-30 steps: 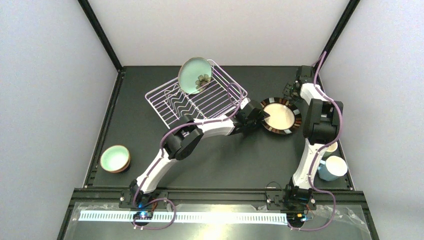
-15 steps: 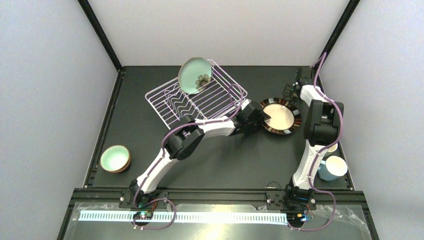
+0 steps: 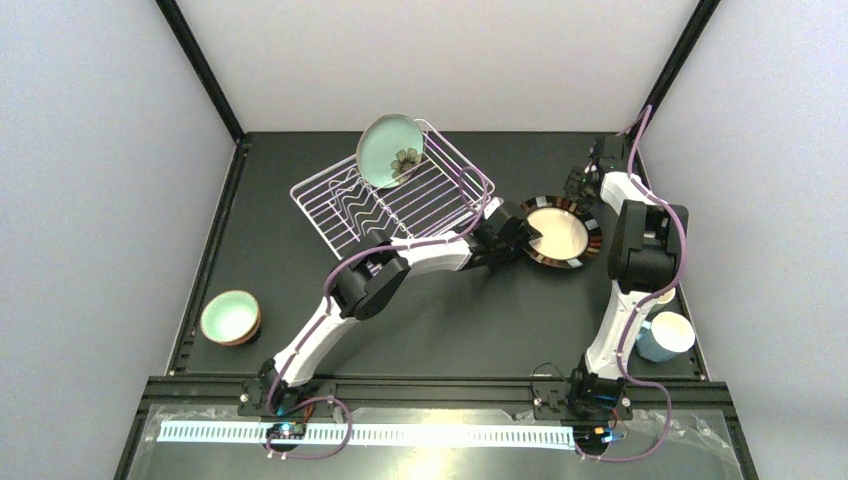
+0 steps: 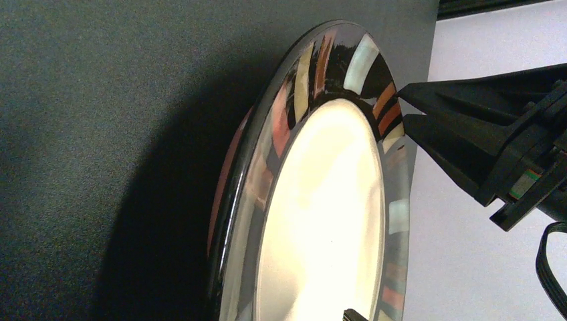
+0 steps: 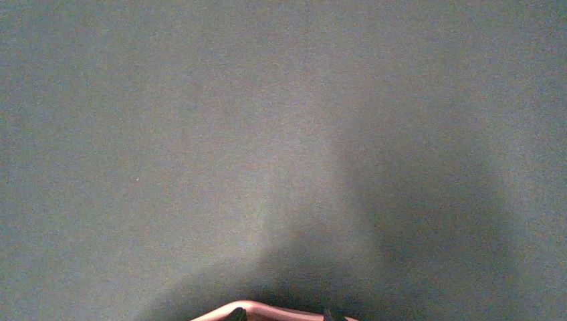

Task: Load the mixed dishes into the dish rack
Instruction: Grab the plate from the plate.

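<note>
Upper centre of black tabletop (image 3: 450, 320): white wire dish rack (image 3: 335, 215), unmoved since 1 second ago, mint-green flowered plate (image 3: 390, 150) leaning at its far corner. Stretched from lower left: left arm (image 3: 400, 262), left gripper (image 3: 522, 232) nearly closed at left rim of cream plate with dark striped rim (image 3: 557, 232), right of centre. Nudged closer to that plate's upper-right rim: right gripper (image 3: 583, 190), clamped or not cannot tell. Open tabletop below; mint bowls (image 3: 230, 317) lower left, light blue mug (image 3: 663, 336) lower right.
</note>
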Robot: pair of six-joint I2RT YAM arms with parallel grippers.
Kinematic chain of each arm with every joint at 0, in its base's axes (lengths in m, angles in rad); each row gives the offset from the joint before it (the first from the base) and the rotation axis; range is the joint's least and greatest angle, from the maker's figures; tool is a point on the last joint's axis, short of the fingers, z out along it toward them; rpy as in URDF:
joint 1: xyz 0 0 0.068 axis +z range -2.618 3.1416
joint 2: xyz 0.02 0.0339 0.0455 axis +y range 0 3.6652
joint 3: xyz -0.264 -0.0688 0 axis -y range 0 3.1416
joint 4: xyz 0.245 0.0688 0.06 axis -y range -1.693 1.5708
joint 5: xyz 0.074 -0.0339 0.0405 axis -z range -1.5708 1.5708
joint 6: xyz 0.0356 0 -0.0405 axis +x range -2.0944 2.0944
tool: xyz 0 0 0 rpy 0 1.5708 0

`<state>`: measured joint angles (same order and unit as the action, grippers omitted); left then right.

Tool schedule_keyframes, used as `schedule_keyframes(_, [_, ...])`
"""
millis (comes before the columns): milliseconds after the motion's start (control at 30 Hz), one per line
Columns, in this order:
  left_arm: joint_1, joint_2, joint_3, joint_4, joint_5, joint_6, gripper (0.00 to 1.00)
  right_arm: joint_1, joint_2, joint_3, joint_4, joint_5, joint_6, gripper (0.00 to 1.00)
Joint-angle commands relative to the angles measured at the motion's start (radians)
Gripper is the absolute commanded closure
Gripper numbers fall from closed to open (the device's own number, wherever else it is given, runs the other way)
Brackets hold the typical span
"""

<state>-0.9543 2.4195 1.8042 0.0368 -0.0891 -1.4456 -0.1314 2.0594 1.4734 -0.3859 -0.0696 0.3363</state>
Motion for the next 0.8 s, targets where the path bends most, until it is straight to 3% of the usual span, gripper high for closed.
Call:
schedule_keyframes(0, [-0.004, 0.031, 0.064, 0.034, -0.005, 0.017, 0.02, 0.013, 0.000, -0.069, -0.168, -0.070, -0.025, 0.35])
schedule_keyframes(767, [-0.003, 0.032, 0.094, 0.023, -0.007, 0.065, 0.03, 0.018, -0.030, -0.128, -0.164, -0.096, -0.036, 0.35])
